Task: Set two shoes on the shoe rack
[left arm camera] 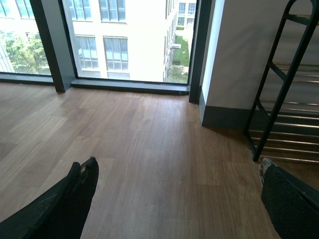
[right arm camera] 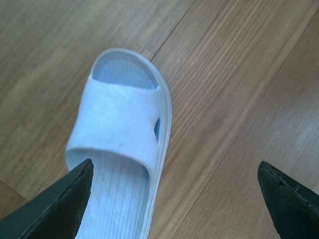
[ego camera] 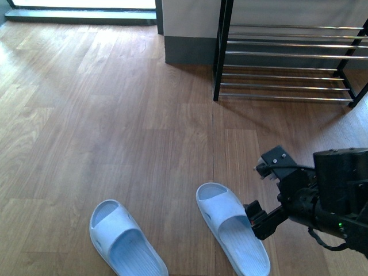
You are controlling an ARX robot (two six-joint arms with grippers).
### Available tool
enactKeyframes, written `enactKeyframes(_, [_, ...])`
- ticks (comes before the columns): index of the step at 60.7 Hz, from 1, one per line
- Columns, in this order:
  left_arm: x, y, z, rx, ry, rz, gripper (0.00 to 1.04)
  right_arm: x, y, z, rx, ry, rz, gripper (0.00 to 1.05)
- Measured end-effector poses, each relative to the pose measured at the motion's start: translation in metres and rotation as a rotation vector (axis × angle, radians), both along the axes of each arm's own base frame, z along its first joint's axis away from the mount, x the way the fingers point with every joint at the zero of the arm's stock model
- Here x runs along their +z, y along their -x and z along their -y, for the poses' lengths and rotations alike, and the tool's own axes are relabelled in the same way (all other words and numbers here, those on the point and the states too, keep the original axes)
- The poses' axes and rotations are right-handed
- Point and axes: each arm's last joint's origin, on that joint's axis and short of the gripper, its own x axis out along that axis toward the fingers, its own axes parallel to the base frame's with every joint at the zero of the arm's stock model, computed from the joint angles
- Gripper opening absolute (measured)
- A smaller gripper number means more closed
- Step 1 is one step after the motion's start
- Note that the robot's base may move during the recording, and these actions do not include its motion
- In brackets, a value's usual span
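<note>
Right end effector hangs released, jaws wide, beside the pale slide sandal at lower right; shoe rack stands upper right

1. Home, entry or hallway area.
2. Wood-plank floor, grey skirting board along the wall.
3. Shoe rack against the wall; a pale blue slipper and its mate on the floor.
4. Full-height window, block of flats outside.
</note>
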Motion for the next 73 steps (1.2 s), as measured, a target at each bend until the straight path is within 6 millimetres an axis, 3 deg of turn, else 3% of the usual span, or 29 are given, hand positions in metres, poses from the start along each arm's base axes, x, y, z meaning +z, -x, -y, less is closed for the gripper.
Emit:
enactKeyframes(9, [0.000,0.000,0.000,0.000,0.000,0.000,0.95,-0.054,0.000,0.003,0.013,0.032,-0.086,0.96])
enactKeyframes(16, [0.000,0.000,0.000,0.000,0.000,0.000,0.95,-0.071,-0.006,0.003,0.010,0.020,-0.103,0.96])
enactKeyframes(28, [0.000,0.000,0.000,0.000,0.000,0.000,0.95,-0.089,-0.032,0.006,-0.037,0.007,-0.093,0.95])
enactKeyframes(60, [0.000,0.000,0.000,0.000,0.000,0.000,0.95,-0.097,-0.037,0.007,-0.056,-0.036,-0.099,0.20])
enactKeyframes(64, [0.000,0.000,0.000,0.000,0.000,0.000,0.95,-0.095,-0.032,0.009,-0.076,-0.048,-0.099,0.06])
enactKeyframes(73, [0.000,0.000,0.000,0.000,0.000,0.000,0.95,-0.072,-0.019,0.014,-0.167,-0.073,-0.072,0.02])
